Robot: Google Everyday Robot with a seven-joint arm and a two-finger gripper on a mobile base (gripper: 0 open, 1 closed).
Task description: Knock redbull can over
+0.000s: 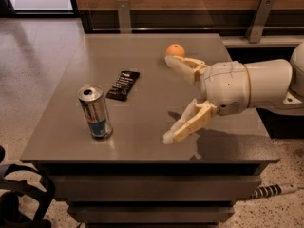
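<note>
The redbull can (96, 111) stands upright near the front left of the grey table (142, 127). It is slim and silver with blue panels and a pull-tab top. My gripper (167, 99) reaches in from the right over the middle of the table, well to the right of the can and apart from it. Its two cream fingers (186, 123) are spread wide and hold nothing.
An orange (175, 50) sits at the back of the table, just behind my upper finger. A black snack bar (123, 85) lies flat behind and to the right of the can. A wooden wall with metal brackets (124, 13) runs behind the table.
</note>
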